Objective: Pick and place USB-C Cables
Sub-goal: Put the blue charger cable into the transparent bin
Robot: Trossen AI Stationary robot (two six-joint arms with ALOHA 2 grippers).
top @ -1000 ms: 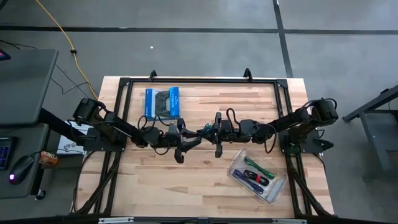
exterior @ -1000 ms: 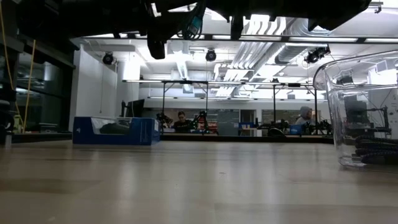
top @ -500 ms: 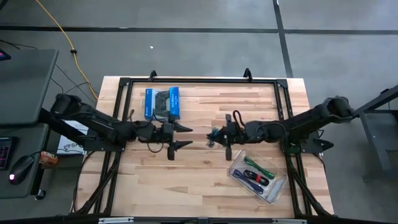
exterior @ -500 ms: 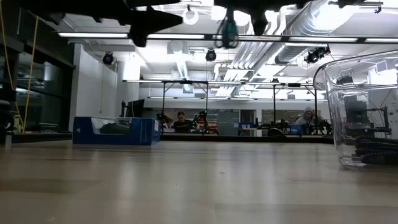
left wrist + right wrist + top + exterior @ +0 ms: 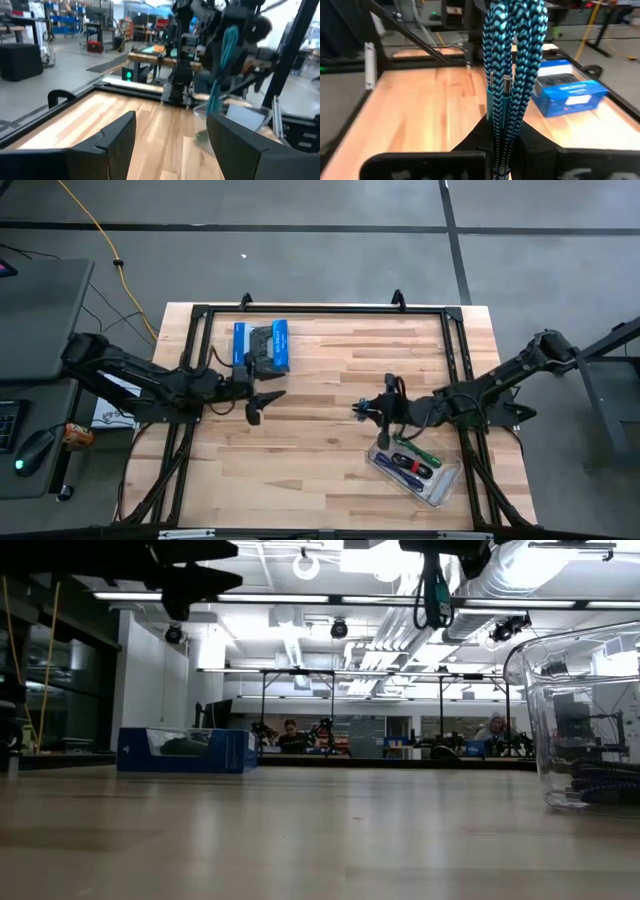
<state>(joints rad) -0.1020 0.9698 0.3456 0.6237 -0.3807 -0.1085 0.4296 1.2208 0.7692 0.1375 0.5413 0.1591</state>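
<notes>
High view showed the right gripper (image 5: pixel 372 411) pinching the teal cable (image 5: pixel 512 75), carried away from the left gripper (image 5: pixel 262 402), which had let go and opened. Next, likely the clear box (image 5: pixel 440 485).

Light planked wood surface (image 5: pixel 330 470), matt; teal cable (image 5: pixel 512 65) braided cloth weave; container (image 5: pixel 585 720) clear glossy plastic.
</notes>
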